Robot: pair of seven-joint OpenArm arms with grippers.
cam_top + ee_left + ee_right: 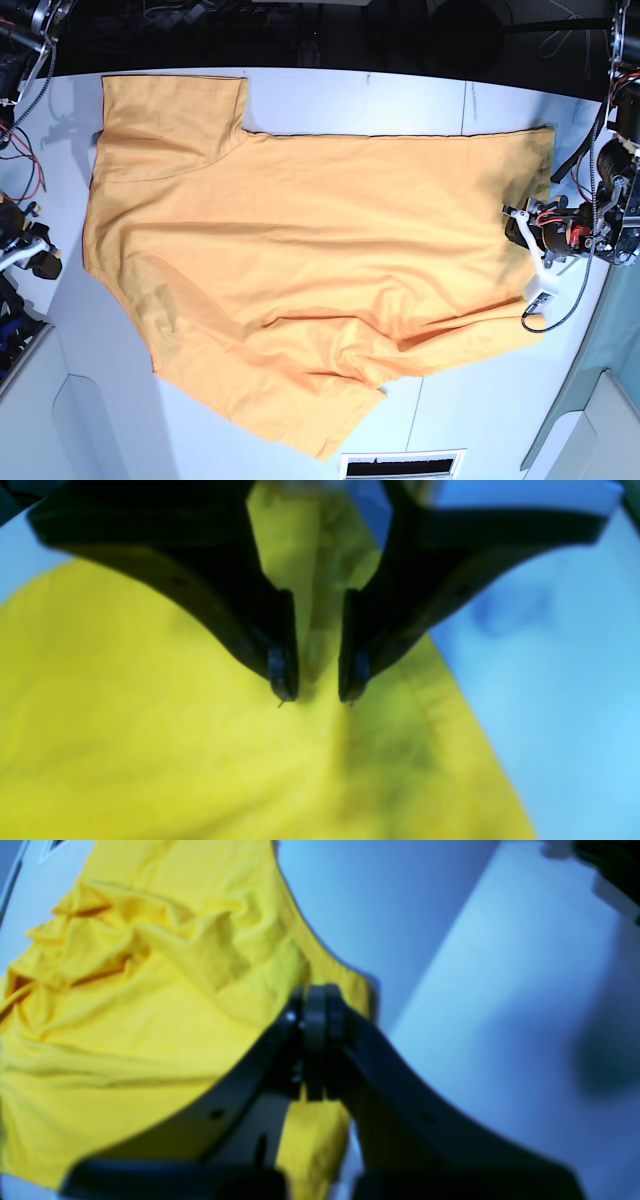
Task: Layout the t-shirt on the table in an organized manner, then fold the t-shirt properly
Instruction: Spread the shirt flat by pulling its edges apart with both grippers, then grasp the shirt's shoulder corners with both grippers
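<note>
Parted over the t-shirt (150,730) hangs my left end effector (317,697), at the counter's (300,85) three o'clock; my right end effector (315,1005) is closed on nothing.

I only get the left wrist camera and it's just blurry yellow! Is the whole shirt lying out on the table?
Observer: Yes. In the base view the t-shirt is spread wide across the table, with one sleeve flat at a far corner.
Operator: Where's the other gripper? Is it open like mine?
Observer: No. The right wrist view shows the right gripper with its jaws shut, and yellow cloth right behind it.
Operator: Is the shirt all smooth?
Observer: Not quite. The right wrist view shows a patch bunched into creases.
</note>
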